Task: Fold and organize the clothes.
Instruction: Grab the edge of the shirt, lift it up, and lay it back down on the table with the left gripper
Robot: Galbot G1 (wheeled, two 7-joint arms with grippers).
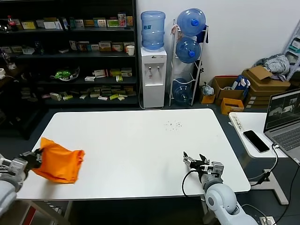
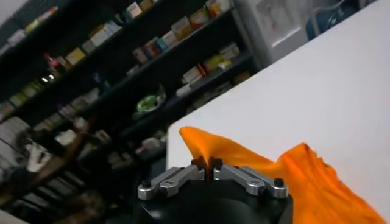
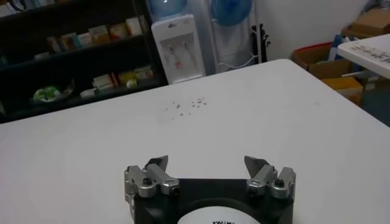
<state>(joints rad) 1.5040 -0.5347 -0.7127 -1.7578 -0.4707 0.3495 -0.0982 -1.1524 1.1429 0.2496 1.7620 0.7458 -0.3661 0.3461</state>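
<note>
At the near left corner of the white table, the orange T-shirt is folded into a rough square, its left side held up, close to the table's left edge and near the front edge. The left gripper sits at the shirt's left side, its fingers pinched together on a fold of the orange cloth; in the left wrist view the left gripper has its tips meeting on a raised peak of the T-shirt, with the rest of the cloth spreading away over the table. No lettering shows on the shirt from these angles. Right gripper rests low over the table toward the near right side, well apart from the shirt, fingers spread wide and holding nothing; the right wrist view shows the right gripper with a clear gap between its tips above the bare table. A scatter of small dark specks marks the tabletop toward the far side, also seen in the right wrist view. Beyond the table: dark shelves stocked with boxed goods, a water dispenser with a blue bottle on top. To the right, a side table carries a phone and an open laptop.
</note>
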